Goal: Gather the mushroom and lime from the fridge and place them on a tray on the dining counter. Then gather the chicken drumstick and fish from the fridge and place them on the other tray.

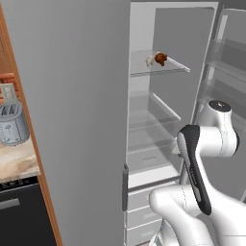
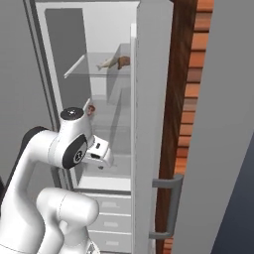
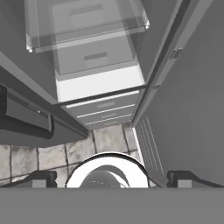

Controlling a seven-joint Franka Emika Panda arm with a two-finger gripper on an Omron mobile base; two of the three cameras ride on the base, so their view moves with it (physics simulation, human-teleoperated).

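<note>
While the drumstick sits on the upper glass shelf of the open fridge, your hand hangs released and empty, so you have that fetch left.

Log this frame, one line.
fridge: open | chicken drumstick: on upper shelf | gripper: open, empty, pointing down

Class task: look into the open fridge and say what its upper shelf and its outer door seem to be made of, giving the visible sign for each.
Upper shelf: probably clear glass or plastic, since the back wall shows through it under the chicken drumstick. Fridge door: likely painted or brushed metal, a flat matte grey without reflections; the rendering leaves this open.
</note>
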